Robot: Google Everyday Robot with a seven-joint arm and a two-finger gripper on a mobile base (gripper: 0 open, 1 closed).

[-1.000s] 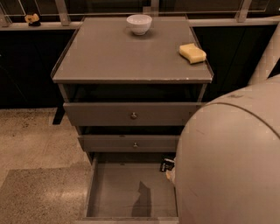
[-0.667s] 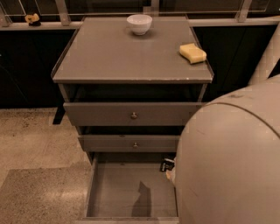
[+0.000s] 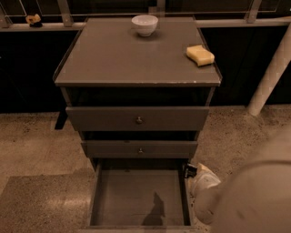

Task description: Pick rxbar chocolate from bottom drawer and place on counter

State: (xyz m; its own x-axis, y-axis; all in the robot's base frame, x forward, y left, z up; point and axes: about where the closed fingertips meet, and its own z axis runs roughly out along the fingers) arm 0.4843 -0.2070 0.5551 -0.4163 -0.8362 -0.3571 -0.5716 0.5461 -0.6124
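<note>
Black rxbar chocolate (image 3: 190, 170) touching tool (image 3: 197, 177) | right edge of bottom drawer (image 3: 122, 195)

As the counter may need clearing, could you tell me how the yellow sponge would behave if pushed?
The yellow sponge looks soft and light, so it would probably slide rather than roll. It lies near the right edge of the counter, so a rightward push might drop it. The gripper is low beside the bottom drawer.

Speckled stone floor (image 3: 36, 145), dark wall (image 3: 27, 73) behind metal railing (image 3: 66, 13), white post (image 3: 273, 68) at right.
</note>
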